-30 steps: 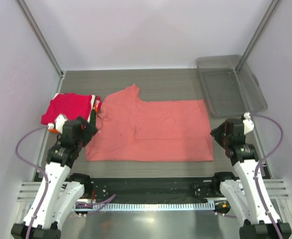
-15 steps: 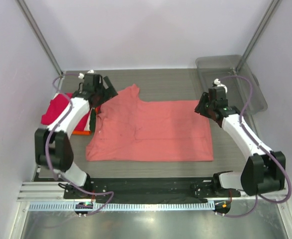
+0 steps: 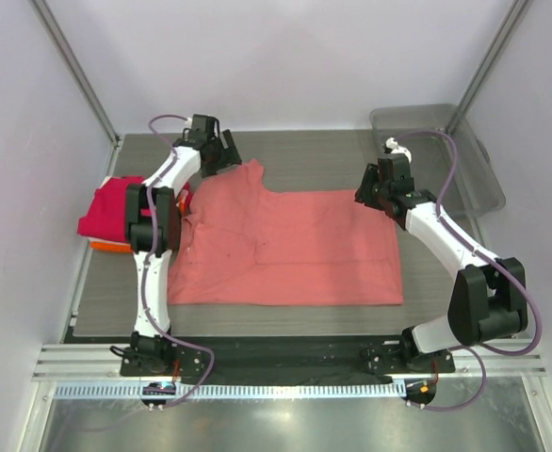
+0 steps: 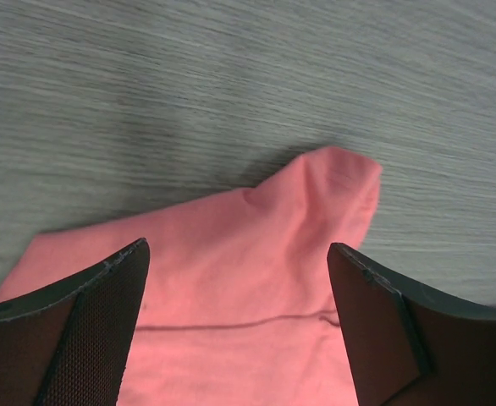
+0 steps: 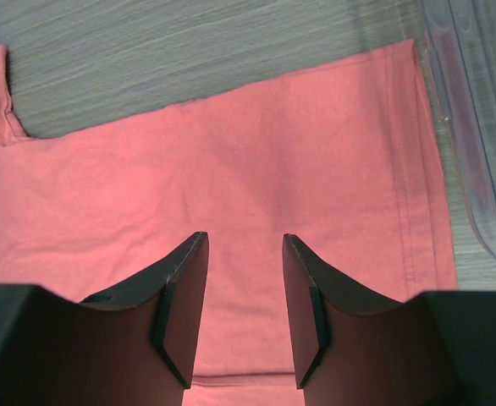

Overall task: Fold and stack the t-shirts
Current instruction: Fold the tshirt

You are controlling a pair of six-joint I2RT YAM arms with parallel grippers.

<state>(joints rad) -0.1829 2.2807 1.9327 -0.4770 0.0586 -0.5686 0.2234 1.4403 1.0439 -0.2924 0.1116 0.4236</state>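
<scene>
A salmon-pink t-shirt (image 3: 285, 247) lies folded flat in the middle of the table. A folded magenta-red shirt (image 3: 116, 202) lies on a small stack at the left, with an orange edge (image 3: 111, 247) under it. My left gripper (image 3: 227, 160) is open above the pink shirt's far left sleeve (image 4: 333, 182), holding nothing. My right gripper (image 3: 365, 193) is open above the shirt's far right corner (image 5: 383, 93), holding nothing. The dark green shirt is not in view.
A clear grey plastic bin (image 3: 436, 160) stands at the far right; its wall shows in the right wrist view (image 5: 476, 127). Metal frame posts rise at both far corners. Bare grey table (image 3: 323, 151) lies beyond the shirt.
Both arms have swung from the near side out over the table to the pink shirt's far edge, the left to the sleeve, the right to the far right corner.
</scene>
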